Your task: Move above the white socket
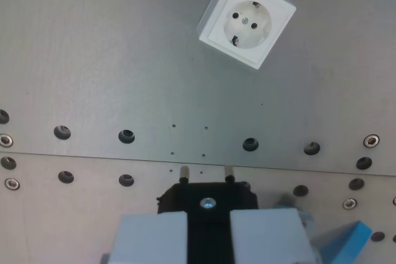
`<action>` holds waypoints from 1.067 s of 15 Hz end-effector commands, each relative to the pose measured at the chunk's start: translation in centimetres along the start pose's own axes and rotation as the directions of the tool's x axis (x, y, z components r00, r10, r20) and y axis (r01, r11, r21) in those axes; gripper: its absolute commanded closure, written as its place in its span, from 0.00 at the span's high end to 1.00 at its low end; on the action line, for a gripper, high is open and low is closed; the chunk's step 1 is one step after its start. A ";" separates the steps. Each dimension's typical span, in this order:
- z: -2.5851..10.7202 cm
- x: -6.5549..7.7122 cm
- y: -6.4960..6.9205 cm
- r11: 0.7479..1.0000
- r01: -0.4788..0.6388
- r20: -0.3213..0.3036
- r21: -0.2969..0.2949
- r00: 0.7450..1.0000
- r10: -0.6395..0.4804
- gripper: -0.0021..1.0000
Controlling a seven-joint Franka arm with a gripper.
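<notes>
1. The white socket (247, 24) lies flat on the metal bench (93, 60), far toward the wrist view's top right.
2. The claw (208, 230) sits at bottom centre, well apart from it; most travel appears left.
3. Its pale fingers (148, 239) clamp a black plug (207, 205).
4. No readable writing or brand shows.

A drilled metal plate (99, 60) carries the tilted white socket (246, 18).
</notes>
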State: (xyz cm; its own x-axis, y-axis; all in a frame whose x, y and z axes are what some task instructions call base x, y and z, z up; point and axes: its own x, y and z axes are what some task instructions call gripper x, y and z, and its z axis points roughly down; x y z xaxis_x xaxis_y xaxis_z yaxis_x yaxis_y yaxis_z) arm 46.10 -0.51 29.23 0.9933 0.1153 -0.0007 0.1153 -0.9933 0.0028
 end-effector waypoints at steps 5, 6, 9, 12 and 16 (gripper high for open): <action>0.0 0.0 0.0 1.000 -0.002 -0.001 -0.001 1.000 0.002 0.00; 0.0 0.0 0.0 1.000 -0.004 -0.001 -0.001 1.000 0.004 0.00; 0.2 0.0 0.0 1.000 -0.017 -0.001 -0.001 1.000 0.017 0.00; 0.4 0.0 0.1 0.999 -0.037 -0.004 -0.001 0.999 0.037 0.00; 1.0 0.1 0.3 0.997 -0.072 -0.019 -0.003 0.997 0.072 0.00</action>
State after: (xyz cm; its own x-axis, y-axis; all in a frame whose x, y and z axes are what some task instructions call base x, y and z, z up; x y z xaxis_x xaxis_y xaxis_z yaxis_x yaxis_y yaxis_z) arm 46.09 -0.58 28.73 0.9951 0.0979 -0.0100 0.0979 -0.9952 0.0017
